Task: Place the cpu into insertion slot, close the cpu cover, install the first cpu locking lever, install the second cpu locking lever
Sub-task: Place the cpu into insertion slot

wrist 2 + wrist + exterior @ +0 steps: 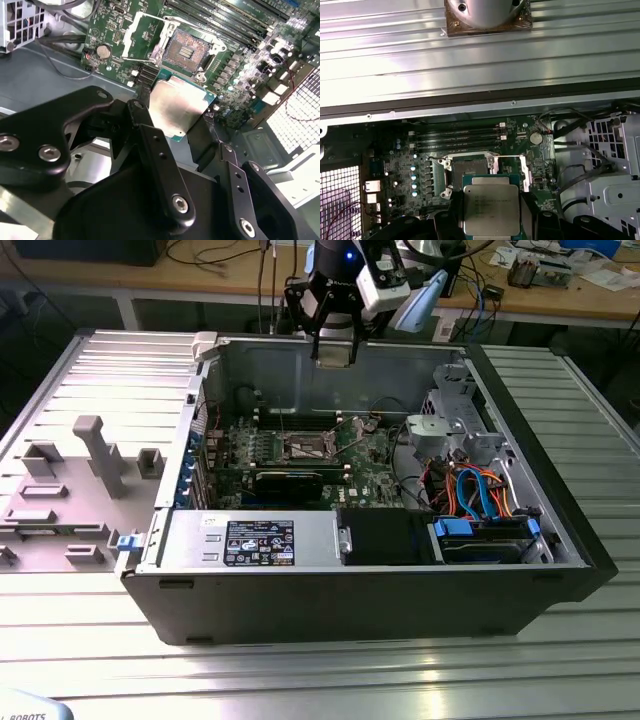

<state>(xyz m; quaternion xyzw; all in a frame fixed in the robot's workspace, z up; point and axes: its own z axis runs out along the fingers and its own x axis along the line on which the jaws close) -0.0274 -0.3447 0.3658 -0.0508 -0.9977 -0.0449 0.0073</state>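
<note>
My gripper (335,352) hangs above the open computer case (400,590), near its back wall, shut on the cpu (335,348). In both wrist views the cpu (177,107) (491,207) is a flat silver square pinched at two opposite edges by the black fingers (150,145). Beneath it, on the green motherboard (375,455), lies the insertion slot (189,50) (470,169) with its dark centre bare. The cpu cover (142,35) (512,172) is swung open beside the slot. The cpu is well above the slot and apart from it.
A long black expansion card (290,480) and the memory slots (455,139) flank the socket. A drive cage with blue and orange cables (480,490) fills the case's end at the exterior view's right. A grey fixture plate (60,500) lies at the exterior view's left.
</note>
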